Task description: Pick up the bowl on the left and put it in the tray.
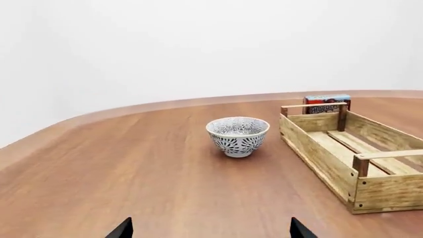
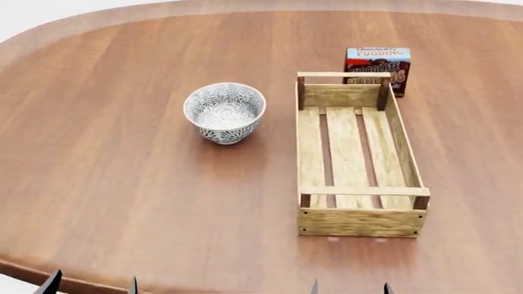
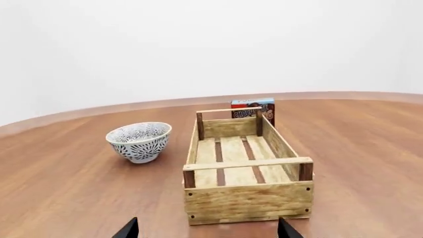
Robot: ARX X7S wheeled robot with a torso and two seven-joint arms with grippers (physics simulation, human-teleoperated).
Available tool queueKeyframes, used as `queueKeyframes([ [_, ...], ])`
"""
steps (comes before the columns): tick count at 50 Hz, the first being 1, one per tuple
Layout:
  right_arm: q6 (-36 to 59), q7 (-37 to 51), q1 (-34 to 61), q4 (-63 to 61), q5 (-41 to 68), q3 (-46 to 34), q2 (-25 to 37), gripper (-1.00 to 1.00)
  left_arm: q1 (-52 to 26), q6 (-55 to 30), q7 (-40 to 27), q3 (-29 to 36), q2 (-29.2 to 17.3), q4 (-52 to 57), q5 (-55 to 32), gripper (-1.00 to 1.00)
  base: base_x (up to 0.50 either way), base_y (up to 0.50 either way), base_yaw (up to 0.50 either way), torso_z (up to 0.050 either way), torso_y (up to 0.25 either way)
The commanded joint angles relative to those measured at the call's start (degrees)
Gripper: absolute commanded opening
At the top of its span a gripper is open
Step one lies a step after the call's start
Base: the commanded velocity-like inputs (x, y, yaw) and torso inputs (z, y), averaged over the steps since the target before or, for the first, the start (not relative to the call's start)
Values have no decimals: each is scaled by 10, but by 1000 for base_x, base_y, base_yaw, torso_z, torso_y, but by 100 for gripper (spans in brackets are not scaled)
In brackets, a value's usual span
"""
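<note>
One bowl [image 2: 225, 113] stands upright on the worktop [image 2: 122, 184], left of the one tray [image 2: 357, 220], apart from it, bare wood around. One chocolate pudding box [image 2: 378, 67] stands behind the tray's far end; the tray holds nothing. Left gripper [image 2: 92, 285] and right gripper [image 2: 349, 288] show spread fingertips at the near edge, pinching nothing

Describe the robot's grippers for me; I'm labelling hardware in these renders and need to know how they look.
Little shows. Only the fingertips enter the frames: dark, nearly black, pointed wedge shapes, plain and unmarked. The left gripper shows two such tips in its wrist view, the right gripper two alike. In the head view four small dark points sit at the bottom edge. No cables, arm links or labels are visible.
</note>
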Motion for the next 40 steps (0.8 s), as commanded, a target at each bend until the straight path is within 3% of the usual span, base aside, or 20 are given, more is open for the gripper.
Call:
queueKeyframes([
  [1, -4, 7, -1, -1, 7, -7, 7, 100, 0, 4, -6, 8, -6, -1, -5, 100, 0, 500, 0, 0, 0],
  [14, -16, 11, -4, -1, 9, -18, 13, 100, 1, 6, -11, 15, -12, -4, -12, 100, 0, 500, 0, 0, 0],
  [23, -13, 14, -1, 0, -4, -32, 19, 100, 0, 8, -14, 20, -15, -6, -15, 100, 0, 0, 0, 0, 0],
  [40, -28, 23, -5, -4, 15, -30, 23, 100, 1, 13, -21, 25, -21, -5, -24, 100, 492, 0, 0, 0, 0],
])
